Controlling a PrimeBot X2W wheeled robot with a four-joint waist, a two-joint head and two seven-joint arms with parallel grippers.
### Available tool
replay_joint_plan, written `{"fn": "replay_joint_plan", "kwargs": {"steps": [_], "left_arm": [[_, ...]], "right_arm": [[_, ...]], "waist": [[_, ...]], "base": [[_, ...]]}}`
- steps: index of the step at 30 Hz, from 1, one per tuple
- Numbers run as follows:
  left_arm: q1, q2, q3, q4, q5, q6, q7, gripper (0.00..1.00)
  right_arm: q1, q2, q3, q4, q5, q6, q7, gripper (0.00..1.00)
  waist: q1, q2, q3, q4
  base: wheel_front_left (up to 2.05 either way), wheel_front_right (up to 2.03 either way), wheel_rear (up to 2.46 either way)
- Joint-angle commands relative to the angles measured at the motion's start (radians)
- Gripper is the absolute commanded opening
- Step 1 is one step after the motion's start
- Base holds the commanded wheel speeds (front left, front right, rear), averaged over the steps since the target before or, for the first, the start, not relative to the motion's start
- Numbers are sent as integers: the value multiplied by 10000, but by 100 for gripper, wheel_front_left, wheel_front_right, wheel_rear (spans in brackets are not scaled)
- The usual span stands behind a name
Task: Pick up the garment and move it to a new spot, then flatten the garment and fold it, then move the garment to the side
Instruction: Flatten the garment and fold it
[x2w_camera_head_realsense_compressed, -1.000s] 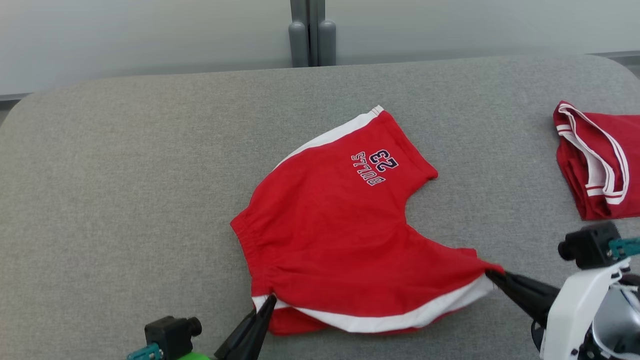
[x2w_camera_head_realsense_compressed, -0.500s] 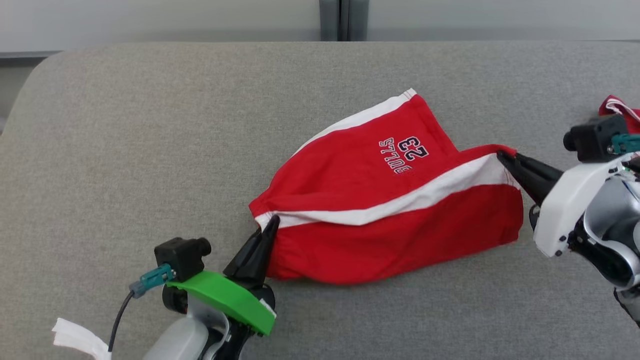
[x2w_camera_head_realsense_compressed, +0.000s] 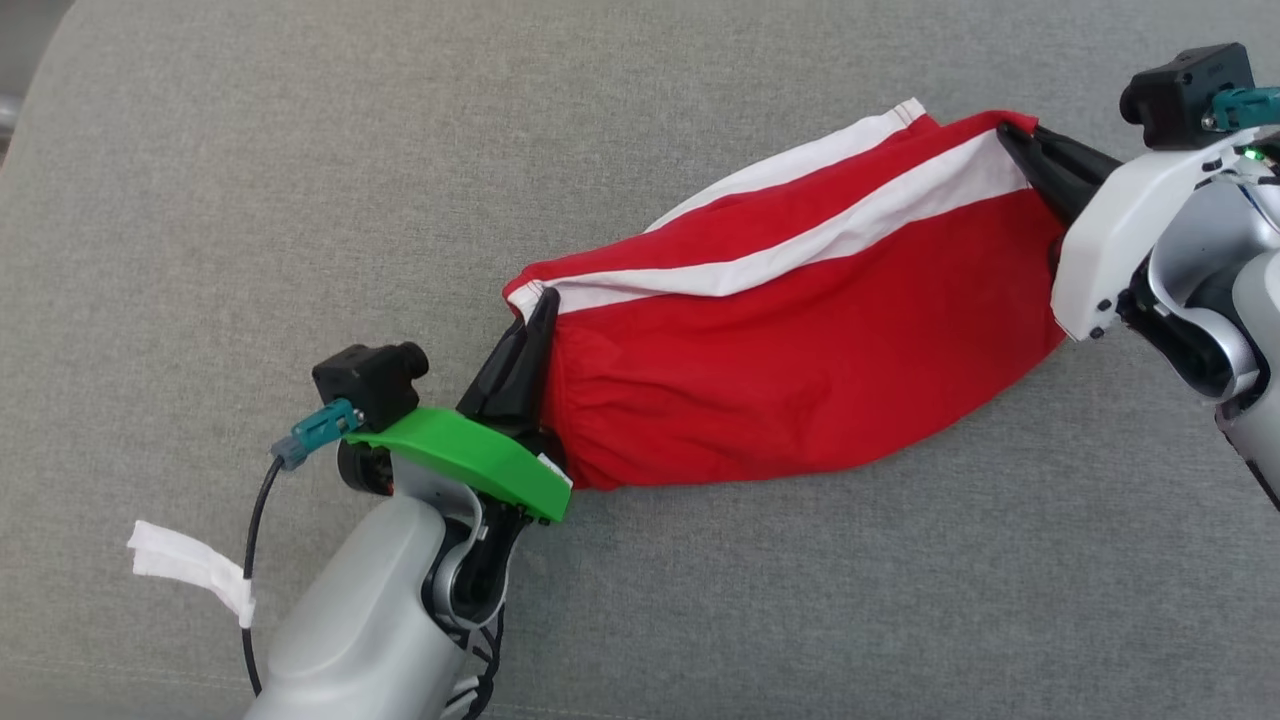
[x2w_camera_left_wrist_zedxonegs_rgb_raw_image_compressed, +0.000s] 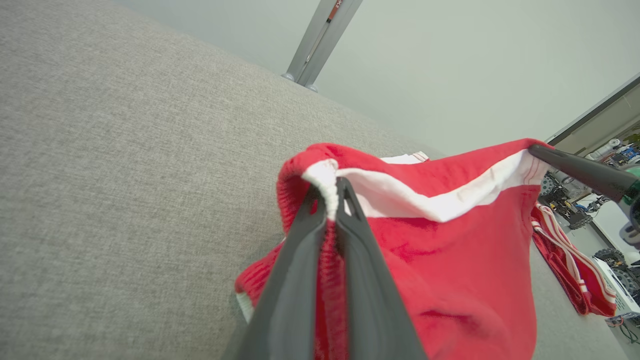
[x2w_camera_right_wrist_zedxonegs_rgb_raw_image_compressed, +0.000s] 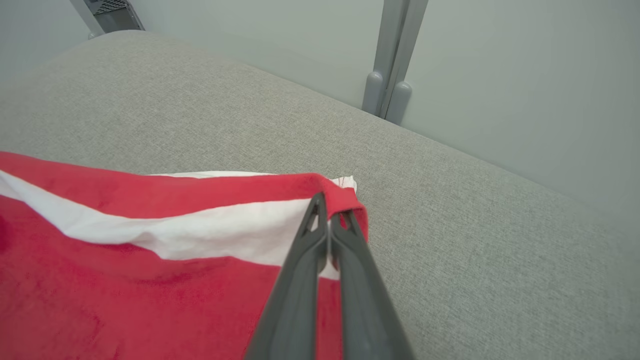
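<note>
Red shorts (x2w_camera_head_realsense_compressed: 800, 340) doubled over on grey desk (x2w_camera_head_realsense_compressed: 300, 150), left gripper (x2w_camera_head_realsense_compressed: 540, 305) pinched tight on waistband corner, right gripper (x2w_camera_head_realsense_compressed: 1010, 135) clamped on hem corner, cloth stretched between

Grey left arm (x2w_camera_head_realsense_compressed: 350, 620), green wrist plate (x2w_camera_head_realsense_compressed: 460, 462), black cable (x2w_camera_head_realsense_compressed: 249, 560), perhaps white tape (x2w_camera_head_realsense_compressed: 185, 565); right arm (x2w_camera_head_realsense_compressed: 1110, 240) white.

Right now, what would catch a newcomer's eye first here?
The red shorts with a white stripe, stretched between both hands over the grey pad. The left hand pinches one corner, the right hand the opposite one. Another red garment lies nearby.
</note>
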Motion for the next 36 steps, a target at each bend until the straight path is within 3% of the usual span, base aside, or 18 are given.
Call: {"fn": "replay_joint_plan", "kwargs": {"steps": [1,12,13,14,15,20,36], "left_arm": [[-324,-63,78,166,117,-68,-88,0],[-963,-517,309,976,239,-278,-268,0],[-959,-549,337,1018,232,-275,-271,15],[-954,-584,377,1051,207,-266,-267,75],[-955,-616,469,1042,197,-277,-267,100],[-730,-681,780,1016,406,-318,-266,100],[951,-675,1266,780,1264,-357,-270,100]], "right_arm": [[-341,66,171,263,-84,-4,-220,0],[-1970,509,1223,2447,-341,-6,-1317,2],[-2032,543,1262,2574,-346,-6,-1391,40],[-2081,584,1278,2717,-322,-6,-1499,100],[-2132,640,1310,2852,-290,-6,-1603,100],[-2130,835,1559,3283,139,-6,-1733,100],[-1083,542,2089,3606,1476,-6,-1405,100]], "waist": [[0,0,459,282],[0,0,872,451],[0,0,876,462],[0,0,875,472],[0,0,867,482],[0,0,668,494],[0,0,-764,287]], "base": [[0,0,0],[0,0,0],[0,0,0],[0,0,0],[0,0,0],[0,0,0],[0,0,0]]}}
